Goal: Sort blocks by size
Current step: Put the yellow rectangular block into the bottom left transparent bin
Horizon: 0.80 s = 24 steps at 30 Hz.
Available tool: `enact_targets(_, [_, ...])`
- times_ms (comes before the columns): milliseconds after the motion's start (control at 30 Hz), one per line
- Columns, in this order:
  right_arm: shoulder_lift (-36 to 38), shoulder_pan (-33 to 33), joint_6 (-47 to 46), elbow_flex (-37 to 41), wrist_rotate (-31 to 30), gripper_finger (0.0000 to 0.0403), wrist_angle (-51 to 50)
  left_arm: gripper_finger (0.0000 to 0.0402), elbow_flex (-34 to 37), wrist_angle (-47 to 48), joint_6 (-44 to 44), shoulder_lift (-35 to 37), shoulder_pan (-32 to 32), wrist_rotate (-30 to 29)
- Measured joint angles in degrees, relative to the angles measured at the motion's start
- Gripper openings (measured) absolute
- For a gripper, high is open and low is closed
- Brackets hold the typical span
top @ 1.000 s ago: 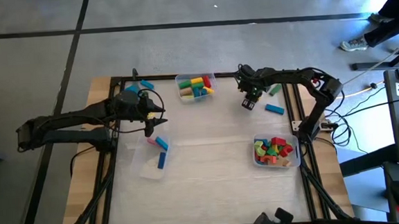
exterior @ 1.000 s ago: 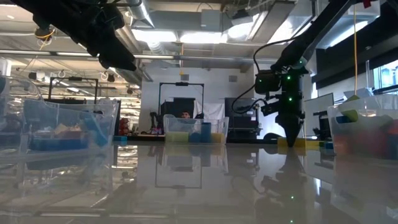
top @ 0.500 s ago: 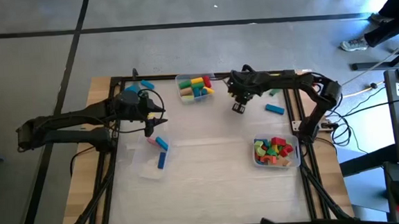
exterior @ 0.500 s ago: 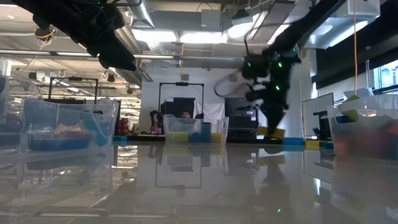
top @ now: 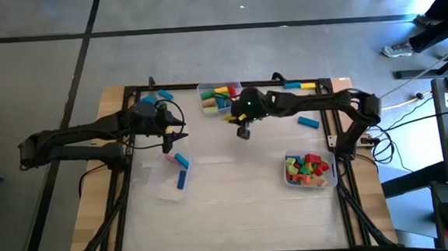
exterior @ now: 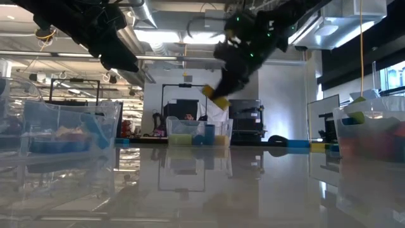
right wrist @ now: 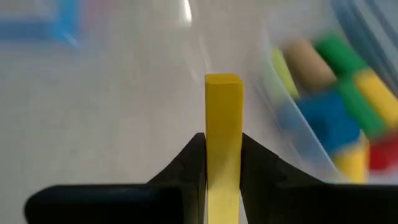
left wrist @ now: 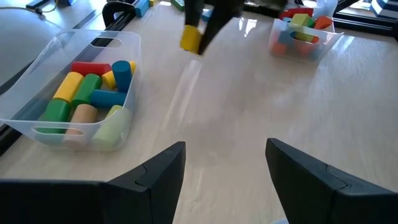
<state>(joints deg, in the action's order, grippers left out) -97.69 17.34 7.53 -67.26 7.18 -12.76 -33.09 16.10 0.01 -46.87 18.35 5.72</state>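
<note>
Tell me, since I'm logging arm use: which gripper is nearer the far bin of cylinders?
Right. The right gripper, holding a yellow block, hovers beside the bin; the left gripper waits farther off.

A yellow bar (right wrist: 223, 143) hangs tilted above the table beside a bin of coloured cylinders (left wrist: 87, 93), chunks (top: 308, 169) fill another bin, and blue bars (top: 181, 169) lie elsewhere.

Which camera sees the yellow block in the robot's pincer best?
The right wrist view: the yellow block fills the middle, pinched by the right pincer. The low and left wrist views show it small and airborne; the high view barely shows it.
</note>
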Motion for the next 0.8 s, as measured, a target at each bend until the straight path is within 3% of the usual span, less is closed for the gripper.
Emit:
enact_targets(567, [-6.60, -12.65, -3.07, -0.35, 4.04, 0.0068, 30.37, 0.0218, 0.01, -0.43, -1.35, -0.01, 0.00, 0.00])
enact_targets(800, [-12.36, -15.84, -3.28, -4.54, 4.48, 0.0070, 34.02, 0.0218, -0.01, -0.53, -1.69, -0.02, 0.00, 0.00])
